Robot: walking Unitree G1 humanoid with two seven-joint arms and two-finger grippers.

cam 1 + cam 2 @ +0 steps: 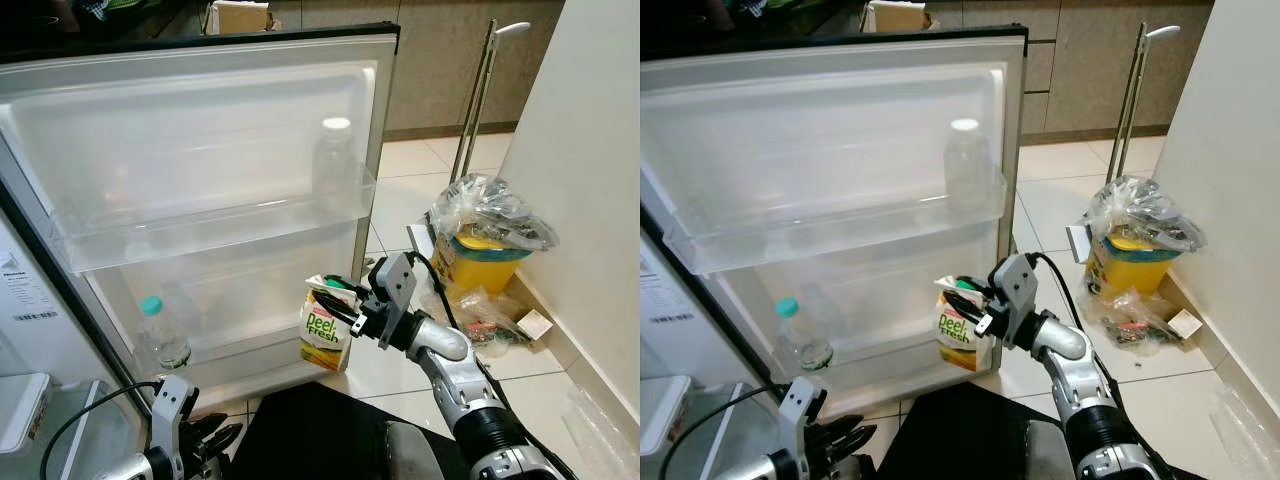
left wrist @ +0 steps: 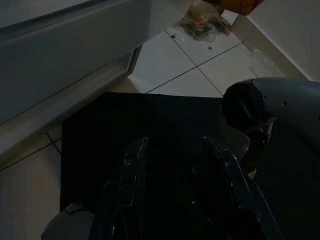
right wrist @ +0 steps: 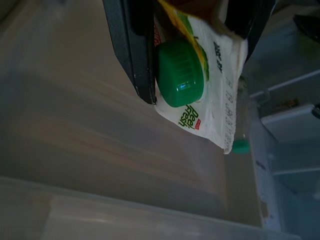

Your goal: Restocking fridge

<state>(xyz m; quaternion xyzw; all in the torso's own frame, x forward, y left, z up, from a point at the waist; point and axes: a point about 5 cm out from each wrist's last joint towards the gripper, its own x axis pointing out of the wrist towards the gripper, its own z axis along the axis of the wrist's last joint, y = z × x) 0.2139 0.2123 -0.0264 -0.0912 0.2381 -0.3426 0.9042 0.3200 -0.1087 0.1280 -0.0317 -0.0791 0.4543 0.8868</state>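
A white and yellow "Peel Fresh" juice carton (image 1: 325, 332) with a green cap (image 3: 180, 74) hangs in front of the open fridge door's lower shelf (image 1: 235, 345), held by its top. My right gripper (image 1: 338, 301) is shut on the carton, and its fingers (image 3: 131, 45) clamp the folded top beside the cap. A water bottle with a teal cap (image 1: 158, 335) stands in the lower door shelf. A clear bottle with a white lid (image 1: 334, 160) stands in the upper door shelf (image 1: 215, 228). My left gripper (image 2: 175, 165) hangs low and open over a black mat (image 2: 150, 125).
The fridge body (image 1: 25, 300) is at the left. A plastic bag over a yellow bin (image 1: 485, 235) and loose packets (image 1: 490, 320) lie on the tiled floor at the right, by a white wall (image 1: 590, 180). A metal stand (image 1: 475, 100) rises behind them.
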